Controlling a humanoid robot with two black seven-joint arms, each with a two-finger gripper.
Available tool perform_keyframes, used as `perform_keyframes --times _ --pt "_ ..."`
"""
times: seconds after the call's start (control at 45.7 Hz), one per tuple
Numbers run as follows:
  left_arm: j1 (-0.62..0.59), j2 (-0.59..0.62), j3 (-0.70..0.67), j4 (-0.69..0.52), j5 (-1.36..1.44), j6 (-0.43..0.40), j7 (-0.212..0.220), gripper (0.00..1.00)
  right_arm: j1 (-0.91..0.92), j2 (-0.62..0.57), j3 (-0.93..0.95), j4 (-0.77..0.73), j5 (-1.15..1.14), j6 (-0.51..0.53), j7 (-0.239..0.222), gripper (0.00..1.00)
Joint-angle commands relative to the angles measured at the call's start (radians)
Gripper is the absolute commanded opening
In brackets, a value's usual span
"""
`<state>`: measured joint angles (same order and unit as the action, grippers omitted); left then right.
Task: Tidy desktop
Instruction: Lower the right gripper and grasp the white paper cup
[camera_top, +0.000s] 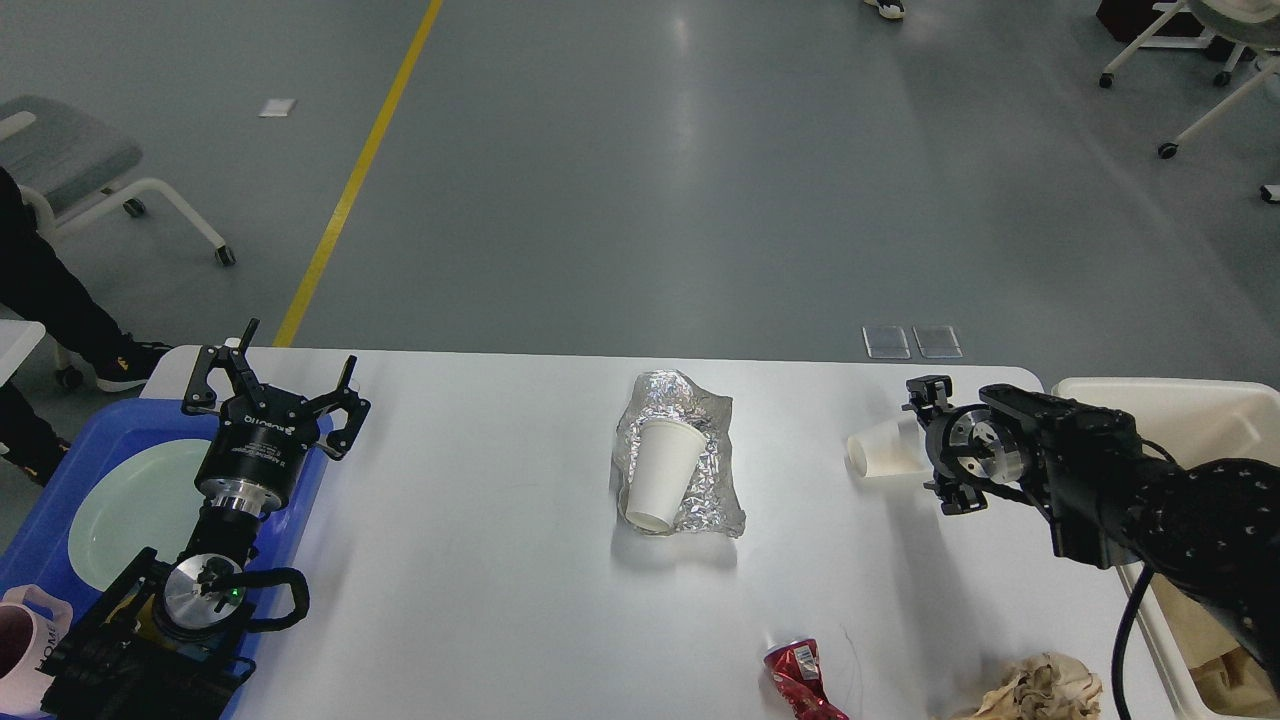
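Note:
The white desktop (480, 560) carries litter. A white paper cup (660, 470) lies on crumpled silver foil (700, 500) at the centre. A second white paper cup (878, 455) lies on its side at the right. My right gripper (937, 450) is low over the table at this cup's wide end. Its fingers are open, one above and one below the rim, and the rim itself is hidden behind them. At the left edge, my left gripper (272, 385) stands open and holds nothing.
A crushed red can (800, 675) and crumpled brown paper (1035, 690) lie at the front right. A cream bin (1150, 390) with brown paper inside stands off the right end. At the left, a blue tray (40, 530) holds a pale green plate (120, 510) and a mug (20, 650).

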<state>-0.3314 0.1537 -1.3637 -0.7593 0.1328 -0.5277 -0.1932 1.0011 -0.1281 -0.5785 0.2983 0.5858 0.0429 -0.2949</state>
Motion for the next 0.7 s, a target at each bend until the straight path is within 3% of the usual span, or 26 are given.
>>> perform_keyframes --times 0.0,0.678 --pt "0.0 0.0 0.0 0.0 -0.001 0.0 0.0 0.99 -0.015 0.016 0.005 -0.011 0.0 0.0 0.0 1.0" --pt "0.0 0.001 0.0 0.0 0.001 0.0 0.0 0.99 -0.036 0.093 0.009 -0.062 -0.001 -0.006 0.046 1.0"
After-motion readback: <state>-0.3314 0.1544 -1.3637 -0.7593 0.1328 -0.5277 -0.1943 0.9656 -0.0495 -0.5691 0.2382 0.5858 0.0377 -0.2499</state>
